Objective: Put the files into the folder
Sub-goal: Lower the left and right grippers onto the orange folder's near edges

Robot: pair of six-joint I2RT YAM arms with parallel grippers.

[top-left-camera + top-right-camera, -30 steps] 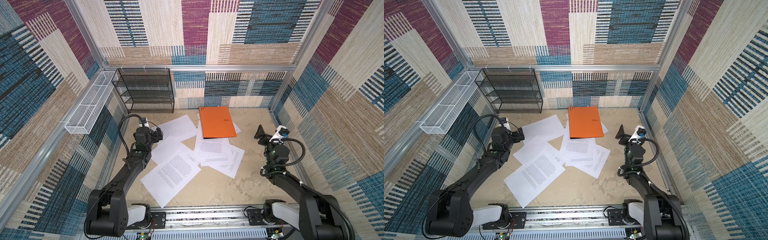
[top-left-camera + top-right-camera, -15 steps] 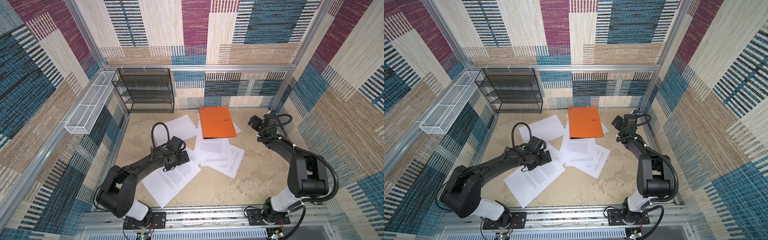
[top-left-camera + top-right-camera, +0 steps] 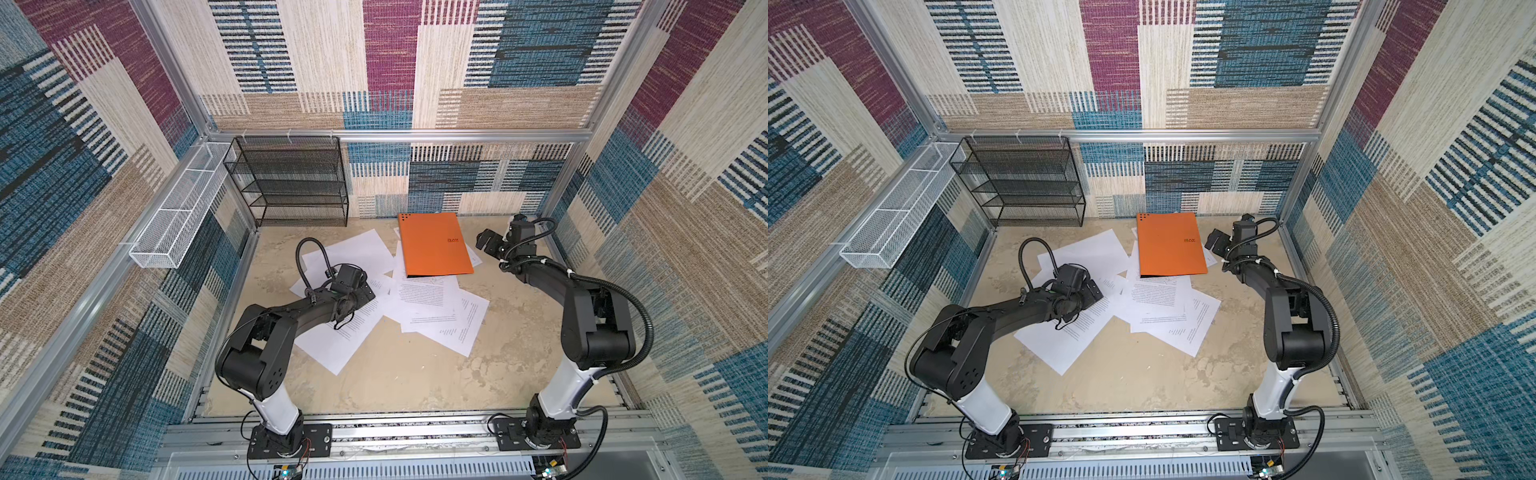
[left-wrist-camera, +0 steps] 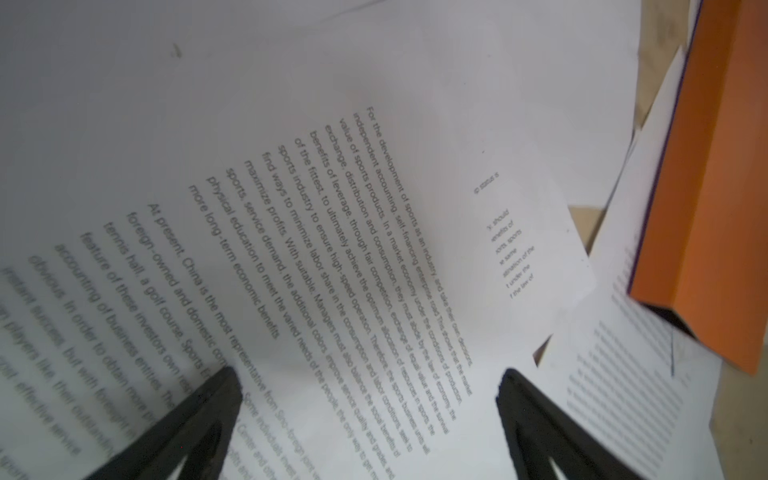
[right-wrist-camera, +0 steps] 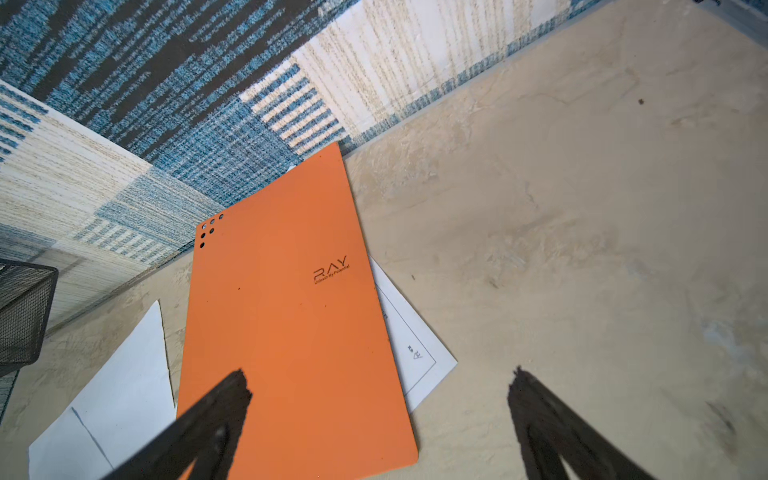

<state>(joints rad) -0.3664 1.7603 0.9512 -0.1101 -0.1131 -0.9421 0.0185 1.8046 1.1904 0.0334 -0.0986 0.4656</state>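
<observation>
The orange folder lies closed on the table near the back wall, resting on some of the files. The files are several loose white sheets, some printed, scattered in front and to the left of it. My left gripper is open and down on a printed sheet, pushing it toward the back, the folder off to one side. My right gripper is open at the folder's right edge, with the folder's near corner between its fingers and a sheet poking out from under the folder.
A black wire-mesh rack stands at the back left against the wall. A white wire basket hangs on the left wall. Aluminium frame rails run along the table's front edge, where both arm bases are mounted.
Both arms have left their folded poses at the sides. The left swung out over the printed sheets, the right reached back to the folder's right edge. Both grippers stayed open.
</observation>
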